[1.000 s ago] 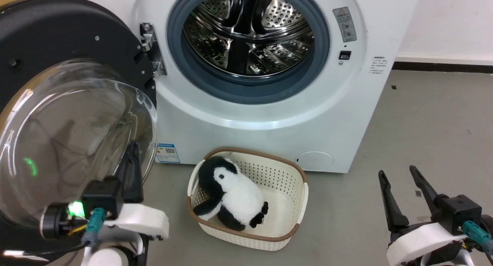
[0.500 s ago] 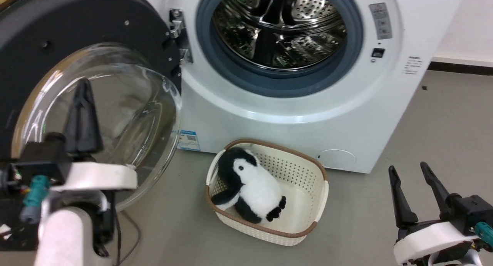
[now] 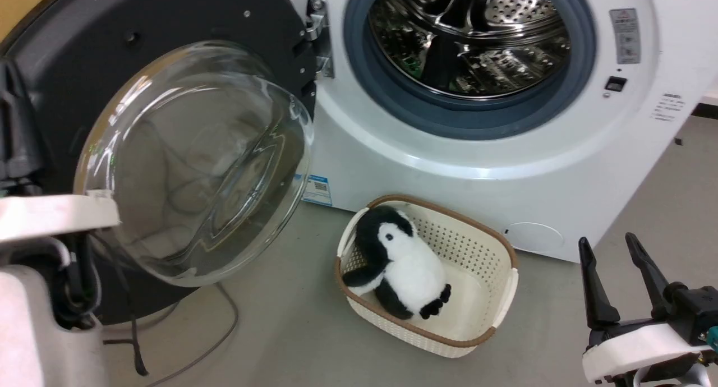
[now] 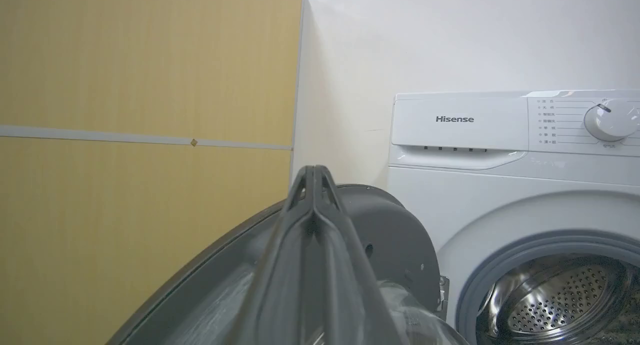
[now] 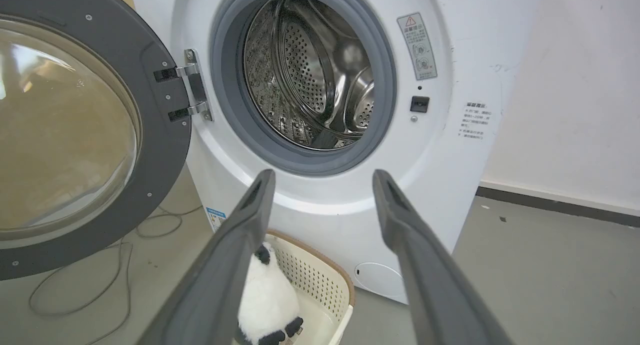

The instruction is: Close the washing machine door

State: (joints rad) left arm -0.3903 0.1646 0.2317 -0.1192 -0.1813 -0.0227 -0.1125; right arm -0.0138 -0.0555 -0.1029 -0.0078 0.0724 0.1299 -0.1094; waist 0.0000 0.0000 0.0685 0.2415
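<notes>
the washing machine door (image 3: 168,50) hung wide open beside the washing machine (image 3: 449,168). my left pincer (image 4: 313,177), pinched together and empty, sat near its rim; my right pincer (image 3: 607,247) gaped wide. i feared a push skidding off the glossy rim, leaving it unlatched.

door (image 3: 190,157) left of washing machine (image 3: 449,162), basket (image 3: 449,235) before it

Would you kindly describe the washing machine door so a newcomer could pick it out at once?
Start at the big white washing machine. Left of its open steel drum, a metal hinge carries the washing machine door, swung wide open. It is a round black disc with a bulging clear glass bowl, unlike the grey-blue gasket ring or the cream basket.
</notes>
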